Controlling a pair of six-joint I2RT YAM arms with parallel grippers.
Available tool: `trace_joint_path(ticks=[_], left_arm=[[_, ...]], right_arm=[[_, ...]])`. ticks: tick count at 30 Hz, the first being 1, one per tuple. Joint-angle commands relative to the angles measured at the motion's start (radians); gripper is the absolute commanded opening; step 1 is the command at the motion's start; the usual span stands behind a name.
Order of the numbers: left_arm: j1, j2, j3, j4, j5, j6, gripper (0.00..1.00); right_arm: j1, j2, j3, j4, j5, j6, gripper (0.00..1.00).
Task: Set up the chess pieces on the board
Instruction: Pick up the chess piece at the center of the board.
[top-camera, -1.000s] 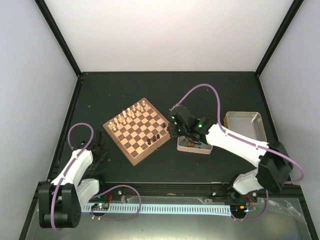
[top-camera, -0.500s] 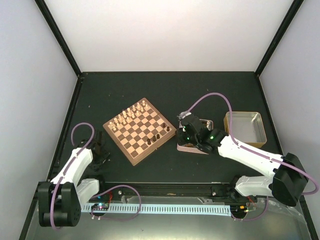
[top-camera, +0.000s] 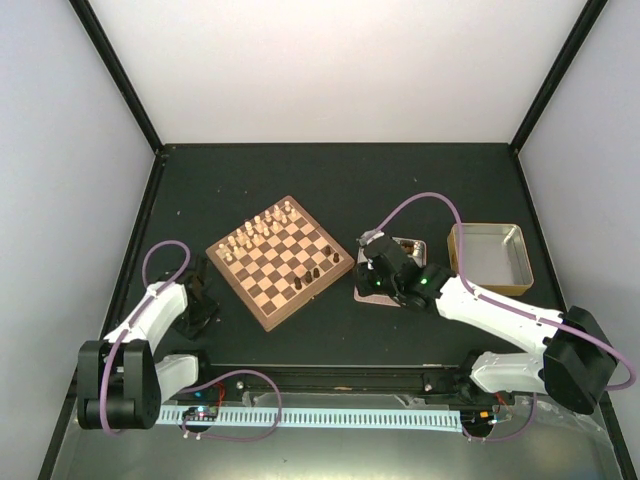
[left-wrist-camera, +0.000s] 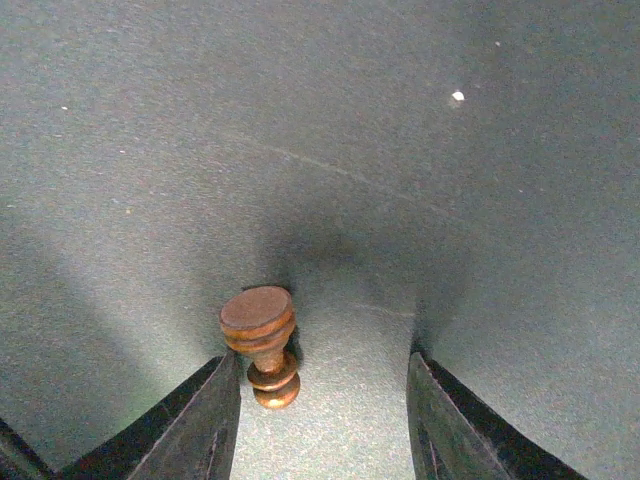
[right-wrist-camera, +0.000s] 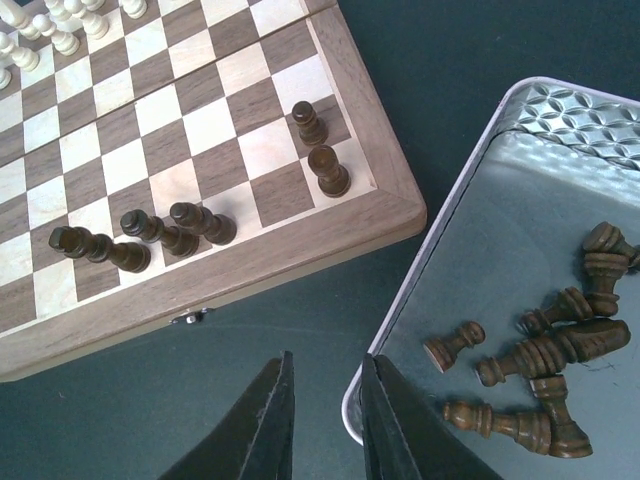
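A dark brown chess piece (left-wrist-camera: 262, 340) lies on its side on the dark table, between the fingers of my left gripper (left-wrist-camera: 320, 358). It rests close against the left finger, with a wide gap to the right one, so the jaws are open. That gripper (top-camera: 200, 300) sits low, left of the board (top-camera: 240, 292). Several dark pieces (right-wrist-camera: 160, 232) stand along the board's near edge (right-wrist-camera: 300, 250). My right gripper (right-wrist-camera: 327, 358) hovers between the board and a silvery tin (right-wrist-camera: 470, 200), narrowly open and empty, its right finger over the tin's rim. Several dark pieces (right-wrist-camera: 550, 350) lie in the tin.
Pale cream pieces (top-camera: 258, 228) stand in rows on the board's far-left side. A second, empty metal tray (top-camera: 488, 257) sits to the right of the tin. The right arm (top-camera: 480, 305) stretches across the table's right half.
The left gripper's jaws have narrowed around the lying piece. The right gripper has drawn back from the board's right corner to the tin.
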Motion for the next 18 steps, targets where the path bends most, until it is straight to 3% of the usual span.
trace_joint_path(ticks=[1, 14, 18], left_arm=[[0.013, 0.004, 0.003, -0.053, -0.059, -0.053, 0.48], [0.051, -0.026, -0.041, 0.047, -0.053, -0.070, 0.34], [0.062, -0.031, -0.054, 0.068, -0.038, -0.069, 0.26]], right_arm=[[-0.006, -0.013, -0.005, 0.038, 0.019, 0.009, 0.22], [-0.012, 0.005, -0.010, 0.041, 0.023, 0.025, 0.21], [-0.013, 0.007, -0.010, 0.039, 0.024, 0.029, 0.20]])
